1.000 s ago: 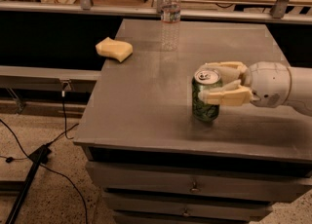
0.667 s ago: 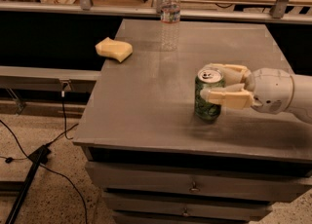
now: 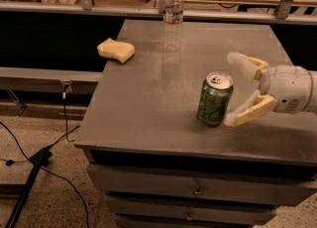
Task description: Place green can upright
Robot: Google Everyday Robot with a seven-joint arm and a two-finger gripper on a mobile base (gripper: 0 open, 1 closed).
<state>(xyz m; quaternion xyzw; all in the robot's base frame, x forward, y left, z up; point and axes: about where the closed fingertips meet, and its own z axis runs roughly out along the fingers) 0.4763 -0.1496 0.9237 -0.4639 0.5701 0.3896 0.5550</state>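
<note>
The green can (image 3: 214, 99) stands upright on the grey table (image 3: 148, 103), near its front right part, silver top with pull tab facing up. My gripper (image 3: 237, 89) comes in from the right at can height. It is open, and its two pale fingers are spread wide just to the right of the can. The near finger (image 3: 247, 112) ends close beside the can's base, and the far finger (image 3: 242, 65) stands apart behind and to the right of the can. The can stands free of the fingers.
A clear plastic water bottle (image 3: 173, 18) stands at the table's far edge. A yellow sponge (image 3: 116, 50) lies at the far left of the table. Drawers (image 3: 198, 190) sit under the front edge. Black cables (image 3: 44, 152) run on the floor at left.
The gripper was closed around the can; it has opened and pulled back to the right. The can stays upright in about the same spot.
</note>
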